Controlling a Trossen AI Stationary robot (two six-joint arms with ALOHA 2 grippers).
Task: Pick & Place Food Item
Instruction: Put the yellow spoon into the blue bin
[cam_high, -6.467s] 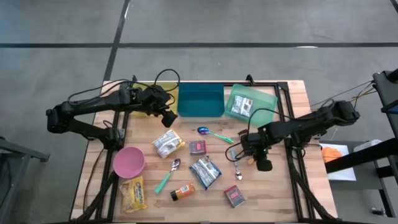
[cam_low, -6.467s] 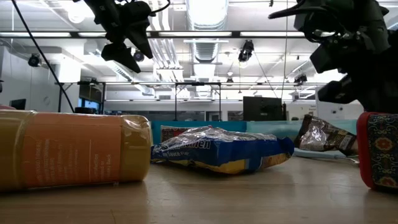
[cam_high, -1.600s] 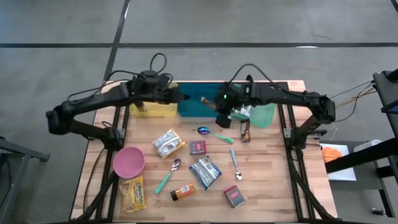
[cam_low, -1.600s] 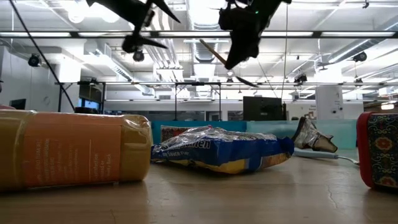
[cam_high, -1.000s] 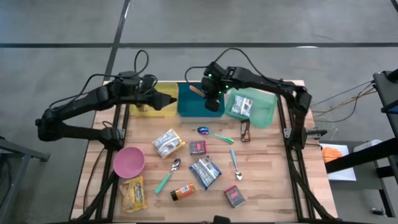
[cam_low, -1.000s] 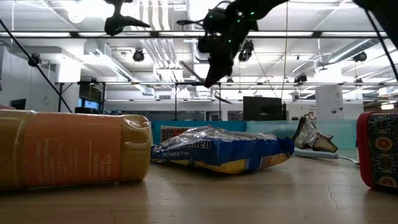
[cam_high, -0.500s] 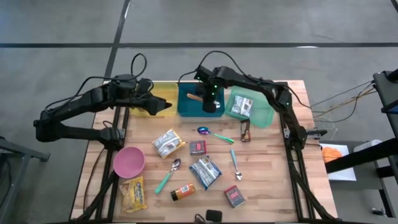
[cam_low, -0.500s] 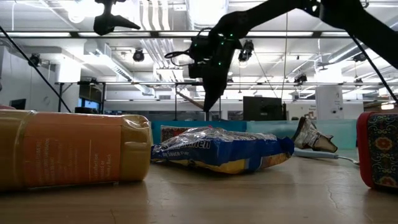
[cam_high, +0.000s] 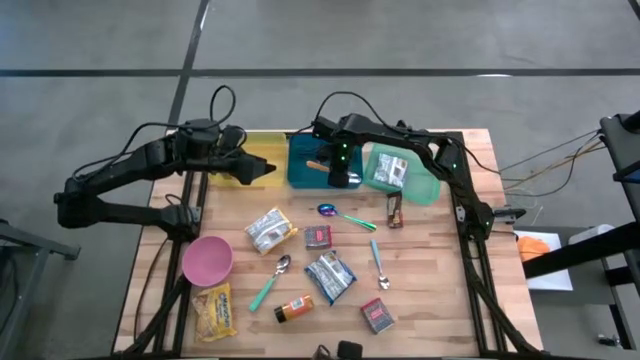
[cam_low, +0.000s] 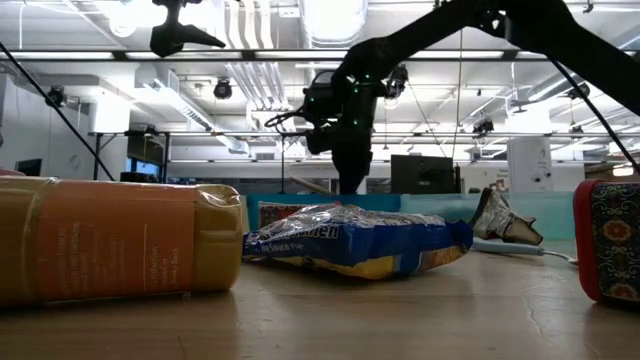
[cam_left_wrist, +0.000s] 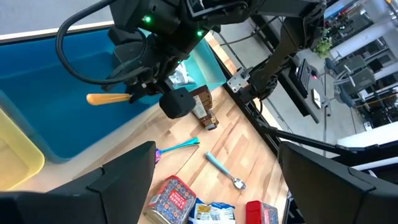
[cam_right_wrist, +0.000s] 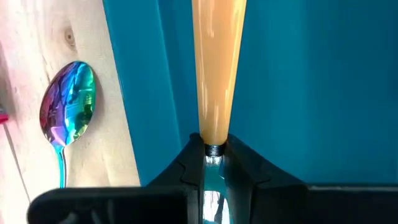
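My right gripper (cam_high: 338, 172) points down into the blue bin (cam_high: 322, 150) at the table's far side, shut on a utensil with an orange handle (cam_high: 318, 164). The handle sticks out toward the table's left, about level, inside the bin. I cannot tell whether it touches the bin floor (cam_right_wrist: 298, 87). My left gripper (cam_high: 270, 170) hovers open over the yellow bin (cam_high: 252, 152), left of the blue one, with nothing between its fingers (cam_left_wrist: 124, 180). No food item is in either gripper. My right gripper pinches the utensil's metal neck (cam_right_wrist: 213, 151) between its two fingers, just where the orange handle (cam_right_wrist: 216, 68) begins. The fingers come from above, pointing steeply down. The handle (cam_left_wrist: 109, 98) juts out beyond the fingertips, over the bin floor.
A green bin (cam_high: 425, 180) with a packet stands right of the blue one. On the wood lie a rainbow spoon (cam_high: 328, 210), a brown bar (cam_high: 394, 208), snack packets (cam_high: 268, 230), red tins (cam_high: 318, 237), a pink bowl (cam_high: 207, 260) and an orange bottle (cam_high: 294, 308).
My right gripper has moved from the table's right side into the blue bin with the utensil and tipped from slanting to nearly straight down, staying shut. The orange handle has come across with it, from over the wood to inside the bin.
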